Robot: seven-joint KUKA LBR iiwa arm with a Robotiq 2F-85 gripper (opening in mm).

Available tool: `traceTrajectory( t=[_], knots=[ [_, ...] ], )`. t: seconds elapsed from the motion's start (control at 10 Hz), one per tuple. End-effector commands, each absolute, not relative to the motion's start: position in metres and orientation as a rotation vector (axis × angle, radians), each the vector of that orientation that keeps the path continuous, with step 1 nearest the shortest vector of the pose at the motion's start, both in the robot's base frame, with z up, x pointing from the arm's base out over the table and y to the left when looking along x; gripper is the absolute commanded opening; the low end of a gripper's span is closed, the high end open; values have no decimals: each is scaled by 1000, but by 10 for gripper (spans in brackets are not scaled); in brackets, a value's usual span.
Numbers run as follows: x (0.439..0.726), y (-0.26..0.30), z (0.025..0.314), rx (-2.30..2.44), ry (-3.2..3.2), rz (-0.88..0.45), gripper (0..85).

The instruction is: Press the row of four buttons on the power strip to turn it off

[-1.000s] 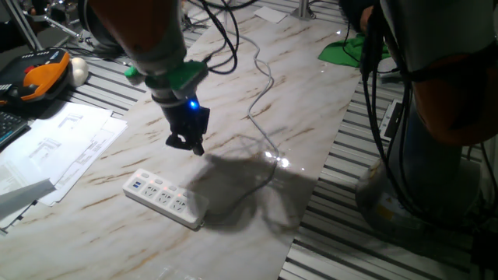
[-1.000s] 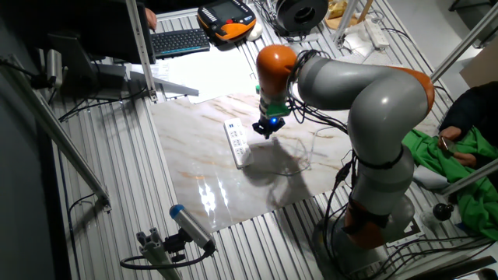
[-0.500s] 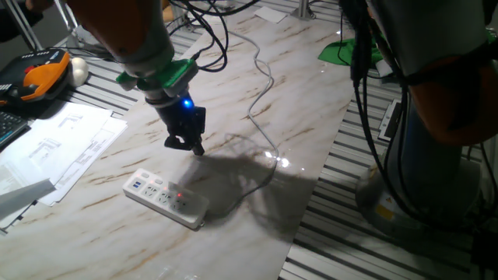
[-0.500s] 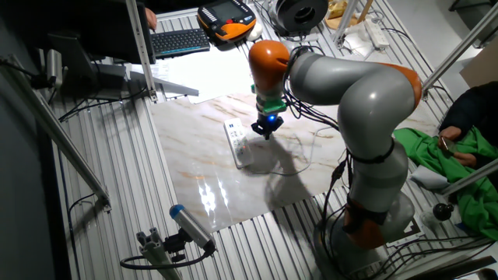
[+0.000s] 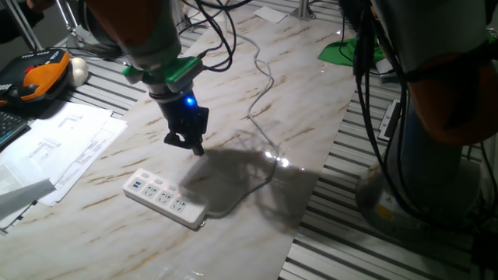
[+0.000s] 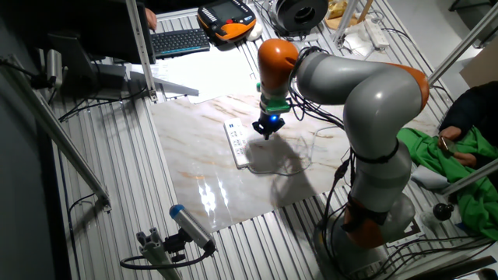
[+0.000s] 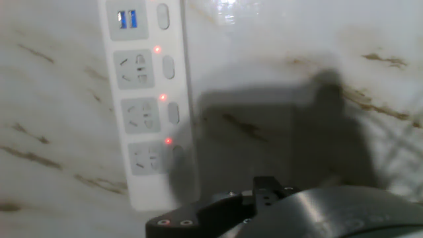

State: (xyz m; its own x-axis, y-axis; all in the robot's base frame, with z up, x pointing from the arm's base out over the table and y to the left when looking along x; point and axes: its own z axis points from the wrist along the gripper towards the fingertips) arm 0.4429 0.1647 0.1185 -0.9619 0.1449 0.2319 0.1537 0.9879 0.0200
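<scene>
because the power strip (image 5: pixel 165 198) lies flat on the marble table (image 5: pixel 311 117) with its row of four buttons (image 7: pixel 169 86) facing up, we hang our gripper (image 5: pixel 187 145) above and just beside it, ready to press down; its fingers are shut. small red lights beside the sockets suggest it is on.

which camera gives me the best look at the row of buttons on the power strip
The hand view: the row of four buttons runs down the power strip in close-up, with three small red lights glowing beside the sockets. In one fixed view the buttons are just small pinkish marks. The other fixed view shows only a small white strip.
</scene>
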Motion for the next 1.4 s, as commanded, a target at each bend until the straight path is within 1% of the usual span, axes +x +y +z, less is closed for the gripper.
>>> traceTrajectory(
  t=[0.0, 0.5, 0.6, 0.8, 1.0, 1.3],
  knots=[
    [443, 173, 114, -254, -2903, -65, 0],
    [445, 202, 86, -278, -2922, -123, 0],
    [444, 212, 84, -268, -2932, -130, 0],
    [440, 225, 84, -269, -2953, -89, 0],
    [439, 227, 79, -264, -2973, -104, 0],
    [445, 229, 66, -245, -2993, -125, 0]
  ],
)
